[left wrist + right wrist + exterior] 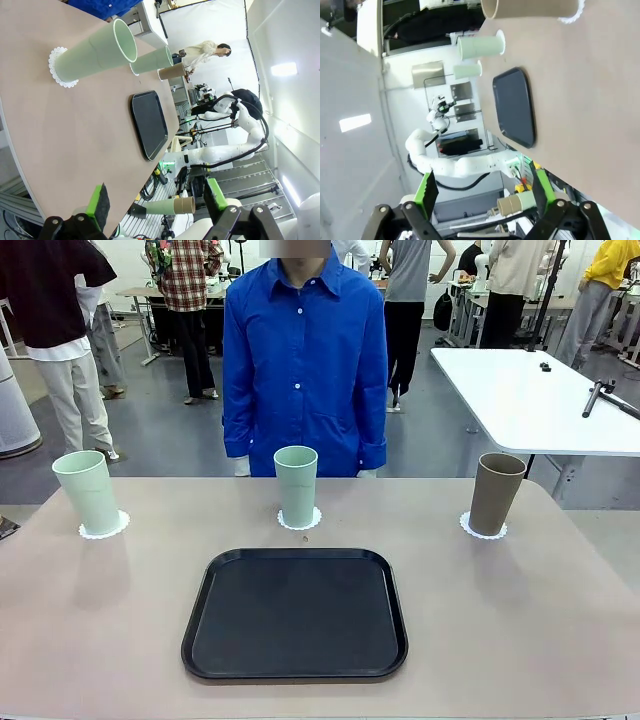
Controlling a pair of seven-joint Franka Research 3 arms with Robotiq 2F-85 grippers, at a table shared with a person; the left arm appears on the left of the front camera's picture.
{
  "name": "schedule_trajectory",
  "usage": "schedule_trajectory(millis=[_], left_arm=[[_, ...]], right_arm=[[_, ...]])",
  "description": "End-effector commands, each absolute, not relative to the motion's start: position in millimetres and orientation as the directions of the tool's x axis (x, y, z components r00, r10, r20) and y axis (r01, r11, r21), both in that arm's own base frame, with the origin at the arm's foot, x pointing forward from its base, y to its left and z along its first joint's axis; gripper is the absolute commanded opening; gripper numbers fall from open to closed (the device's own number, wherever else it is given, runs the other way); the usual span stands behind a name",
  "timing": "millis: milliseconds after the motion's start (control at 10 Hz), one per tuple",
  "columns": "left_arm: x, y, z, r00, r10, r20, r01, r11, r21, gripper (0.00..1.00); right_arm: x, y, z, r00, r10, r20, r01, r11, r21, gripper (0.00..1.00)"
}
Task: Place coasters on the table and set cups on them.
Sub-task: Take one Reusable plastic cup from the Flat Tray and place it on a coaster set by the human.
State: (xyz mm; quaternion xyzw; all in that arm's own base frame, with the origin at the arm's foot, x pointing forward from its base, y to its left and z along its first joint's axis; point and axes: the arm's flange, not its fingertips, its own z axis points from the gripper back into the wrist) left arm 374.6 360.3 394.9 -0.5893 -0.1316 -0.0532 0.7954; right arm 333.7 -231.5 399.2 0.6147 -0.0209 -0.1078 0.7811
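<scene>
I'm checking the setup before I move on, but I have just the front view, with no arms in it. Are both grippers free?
Observer: Yes. The left gripper is open with nothing between its fingers, off the table's near edge.
Operator: And the right one?
Observer: The right gripper is open and empty too, also back off the near edge.
Operator: Anything inside the left green cup?
Observer: The left wrist view looks into its mouth: the left green cup looks empty, standing on its coaster.
</scene>
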Motion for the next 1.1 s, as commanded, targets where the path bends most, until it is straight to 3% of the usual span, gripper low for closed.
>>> schedule_trajectory(millis=[0, 1000], left_arm=[[374.2, 360.1, 396.7, 0.959, 0.073, 0.272, 0.238, 0.310, -0.920, 1.00], [374.2, 360.1, 396.7, 0.959, 0.073, 0.272, 0.238, 0.310, -0.920, 1.00]], right_arm=[[340.6, -253.1, 388.5, 0.989, -0.136, -0.063, 0.086, 0.166, 0.982, 1.00], [337.6, -255.6, 378.4, 0.983, -0.165, -0.079, 0.106, 0.166, 0.980, 1.00]])
